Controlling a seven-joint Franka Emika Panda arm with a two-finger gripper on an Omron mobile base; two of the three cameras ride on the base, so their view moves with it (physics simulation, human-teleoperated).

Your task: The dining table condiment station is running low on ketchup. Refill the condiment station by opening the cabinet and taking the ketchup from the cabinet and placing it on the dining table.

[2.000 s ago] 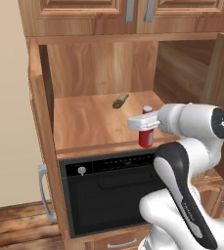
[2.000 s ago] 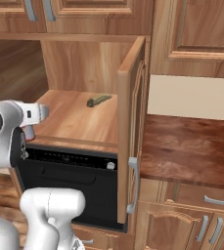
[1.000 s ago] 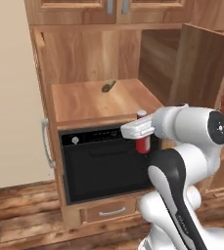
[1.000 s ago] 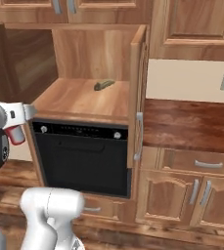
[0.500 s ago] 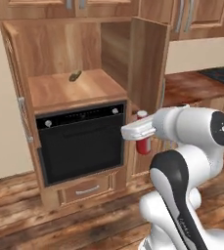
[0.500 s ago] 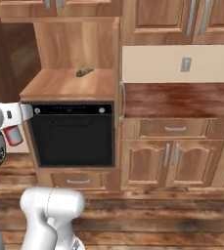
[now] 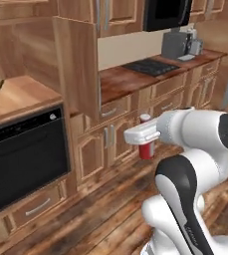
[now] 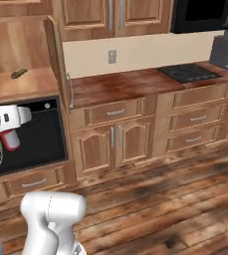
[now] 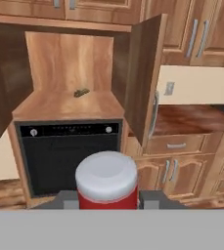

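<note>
Everything in both base views has slid sideways since half a second ago, because the base has been turned and driven away; the things themselves have not been moved. Back then the black oven sat near the middle of the left base view. Now the oven (image 7: 23,159) is seen at the left, and a long wall worktop (image 7: 130,79) with a black stovetop (image 7: 150,66) has come into sight.

The ketchup (image 7: 145,142) is held up in the air in front of the arm, just as it was before. Its white cap is seen up close in the hand view, with the red bottle squeezed between the two fingers (image 9: 64,199). So the gripper (image 7: 141,135) is closed on the ketchup. In the right base view the bottle (image 8: 9,137) is seen at the far left, beside the arm.

The cabinet (image 9: 69,105) is left behind with its door (image 9: 144,80) wide open. A small dark olive thing (image 9: 81,92) is still lying on its shelf.

The dining table cannot be seen yet, so more driving is probably needed. Things could go wrong here. The bottle could be bumped against the open door or the wall worktop if the turn is made too close. It could also be shaken loose if the base is stopped hard. And it could be put down on the wall worktop by mistake.
</note>
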